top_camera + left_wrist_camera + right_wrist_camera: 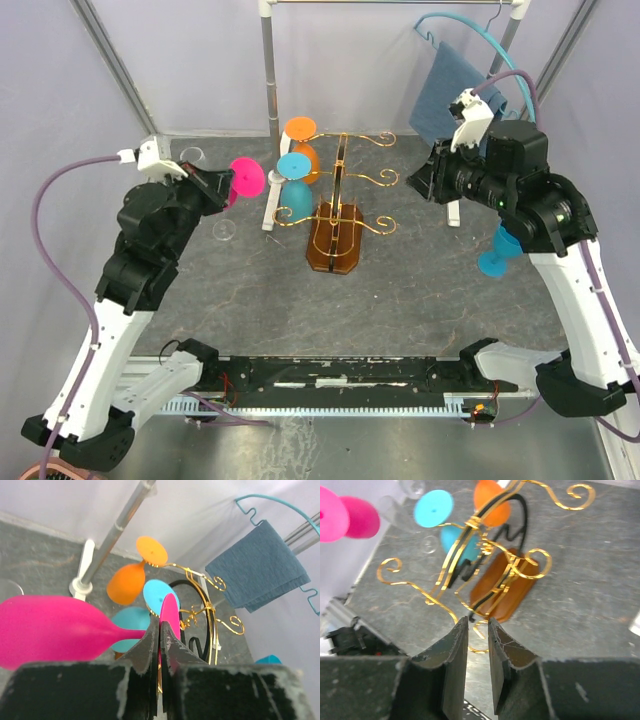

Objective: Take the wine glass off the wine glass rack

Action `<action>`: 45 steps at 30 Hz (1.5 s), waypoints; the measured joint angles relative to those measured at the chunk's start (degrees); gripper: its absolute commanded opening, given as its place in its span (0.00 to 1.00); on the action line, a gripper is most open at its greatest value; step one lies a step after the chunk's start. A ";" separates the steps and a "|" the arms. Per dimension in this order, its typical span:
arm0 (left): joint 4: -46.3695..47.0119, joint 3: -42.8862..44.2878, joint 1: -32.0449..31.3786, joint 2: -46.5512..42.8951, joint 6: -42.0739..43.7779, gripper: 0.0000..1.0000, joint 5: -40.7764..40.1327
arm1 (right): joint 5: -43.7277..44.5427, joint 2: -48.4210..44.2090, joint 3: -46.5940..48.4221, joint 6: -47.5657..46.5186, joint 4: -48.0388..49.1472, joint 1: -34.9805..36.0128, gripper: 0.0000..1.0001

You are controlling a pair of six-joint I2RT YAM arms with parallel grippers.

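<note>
Pink wine glass (50,630): stem pinched in your left jaws, seemingly clear of the rack (336,240). Right jaws slightly spread, empty. Next, you likely pass it to your right jaws.

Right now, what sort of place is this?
Likely a robot lab cell, not a home: pale walls on metal struts, a grey table with arms bolted at its edge, and staged props, a gold wire rack, coloured glasses.
</note>
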 measured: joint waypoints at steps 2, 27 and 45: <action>-1.18 3.06 0.02 0.61 3.85 0.03 1.27 | -3.82 0.83 -0.04 1.68 1.22 0.00 0.31; -6.38 21.33 0.09 3.78 25.35 0.03 59.80 | -40.04 26.40 0.28 75.43 50.49 5.70 1.00; -17.77 26.05 -0.02 3.93 39.30 0.03 56.04 | -36.59 24.52 2.03 70.14 39.60 5.68 1.00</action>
